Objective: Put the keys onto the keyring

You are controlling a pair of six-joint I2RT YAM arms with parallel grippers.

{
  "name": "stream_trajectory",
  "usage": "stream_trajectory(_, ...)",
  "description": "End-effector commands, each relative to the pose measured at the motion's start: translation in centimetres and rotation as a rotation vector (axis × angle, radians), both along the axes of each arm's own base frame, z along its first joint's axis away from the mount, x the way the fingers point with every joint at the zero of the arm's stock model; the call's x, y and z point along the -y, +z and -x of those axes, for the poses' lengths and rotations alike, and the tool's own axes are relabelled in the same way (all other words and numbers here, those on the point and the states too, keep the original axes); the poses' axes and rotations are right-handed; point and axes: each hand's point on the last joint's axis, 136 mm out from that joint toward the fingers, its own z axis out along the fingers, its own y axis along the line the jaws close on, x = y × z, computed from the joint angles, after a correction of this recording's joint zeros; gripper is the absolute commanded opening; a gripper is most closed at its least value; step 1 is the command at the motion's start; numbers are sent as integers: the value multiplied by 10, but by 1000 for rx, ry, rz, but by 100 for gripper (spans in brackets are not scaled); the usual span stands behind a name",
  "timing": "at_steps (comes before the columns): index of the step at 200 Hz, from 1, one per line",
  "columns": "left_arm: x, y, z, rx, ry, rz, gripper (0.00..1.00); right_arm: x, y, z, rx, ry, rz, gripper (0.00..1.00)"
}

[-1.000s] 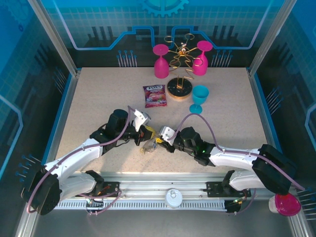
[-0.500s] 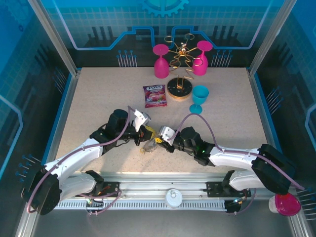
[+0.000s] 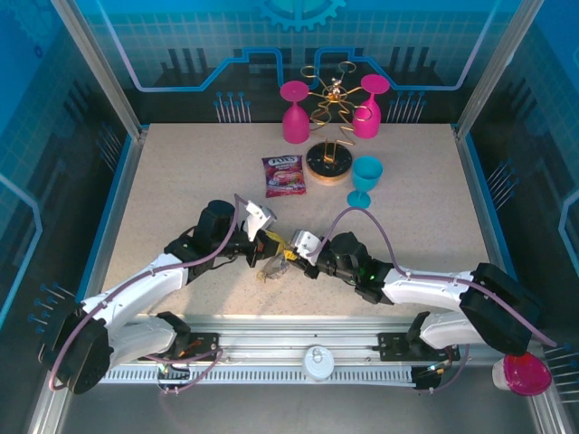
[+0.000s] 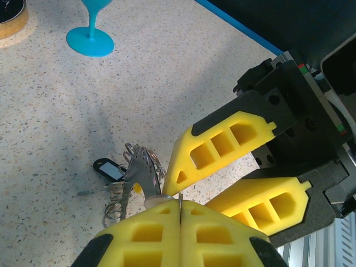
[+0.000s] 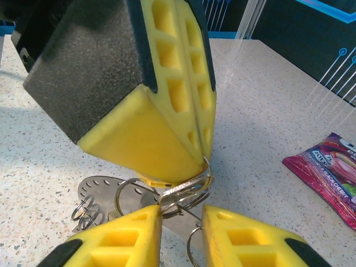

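The keyring is a flat grey metal plate with wire loops, hanging over the table at the near middle. My left gripper is shut on one thin wire loop at the keyring's rim and holds it up. A silver key blade hangs from that loop between the fingers of my right gripper. The right jaws stand apart, and the blade touches only the left fingertip. A key with a black tag hangs beside the plate. In the top view the two grippers meet tip to tip.
A purple snack packet lies beyond the grippers. A teal glass stands to the right of it. Further back is a round wooden rack base with a pink glass hung on each side. The table's near edge runs just behind the arms.
The right gripper's jaws have narrowed a little around the key and loop. The left gripper and the keyring have held still.
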Motion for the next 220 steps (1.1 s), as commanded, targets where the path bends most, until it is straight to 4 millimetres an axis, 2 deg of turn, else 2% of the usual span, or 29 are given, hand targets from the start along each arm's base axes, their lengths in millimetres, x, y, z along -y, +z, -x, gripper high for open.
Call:
stream_trajectory(1, 3, 16, 4, 41, -42, 27, 0, -1, 16, -7, 42, -31, -30, 23)
stream_trajectory(94, 3, 15, 4, 39, -46, 28, 0, 6, 20, -10, 45, -67, -42, 19)
stream_trajectory(220, 4, 17, 7, 33, -56, 33, 0, -3, 28, -14, 49, -67, -68, 13)
